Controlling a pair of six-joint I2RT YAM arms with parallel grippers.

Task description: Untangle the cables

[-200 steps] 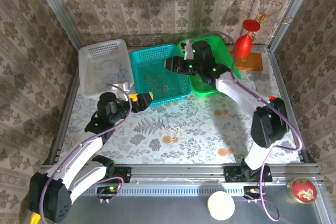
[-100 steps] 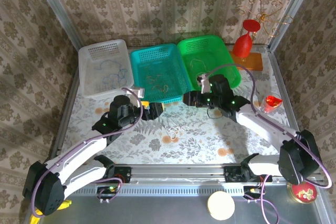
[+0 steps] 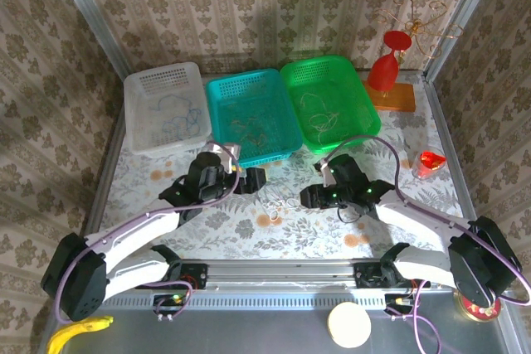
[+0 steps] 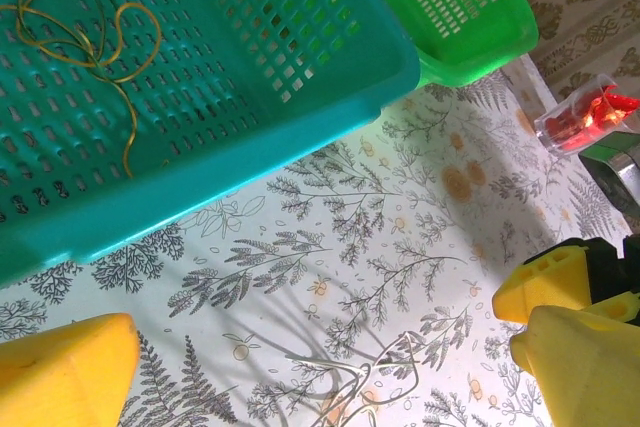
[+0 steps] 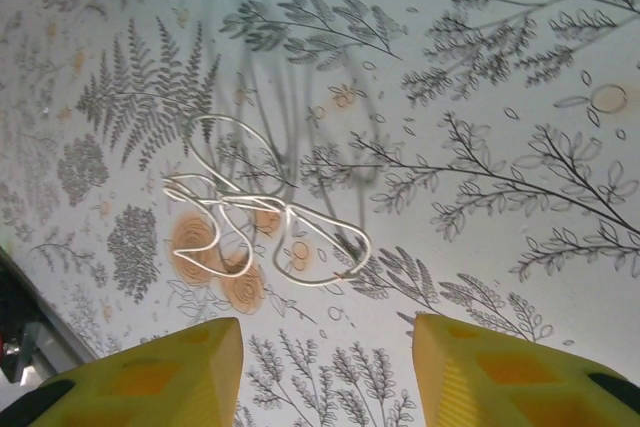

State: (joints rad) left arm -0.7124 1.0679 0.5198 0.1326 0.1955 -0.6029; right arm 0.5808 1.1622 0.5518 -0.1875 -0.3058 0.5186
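A pale cream tangle of cables point(image 3: 278, 205) lies loose on the patterned table between both grippers. My left gripper point(image 3: 257, 180) hovers just left of it and a little farther back, jaws wide open with nothing between them. In the left wrist view the tangle point(image 4: 400, 377) sits low between the yellow fingers point(image 4: 60, 372). My right gripper point(image 3: 304, 197) stands just right of it, open and empty. The right wrist view has the looped cables point(image 5: 260, 212) lying ahead of the gripper point(image 5: 325, 377). More cables lie sorted in the baskets: bluish point(image 3: 170, 109), brown-yellow point(image 3: 249, 130), pale point(image 3: 319, 113).
Three baskets stand in a row at the back: white point(image 3: 141, 89), teal point(image 3: 220, 89), green point(image 3: 365, 118). The teal basket's corner point(image 4: 300, 107) is close to my left gripper. A red goblet point(image 3: 388, 68) and a small red cup point(image 3: 430, 162) stand at the right.
My right arm has pulled back from the green basket to the table's middle. The left arm has swung right toward the tangle. Neither gripper holds anything.
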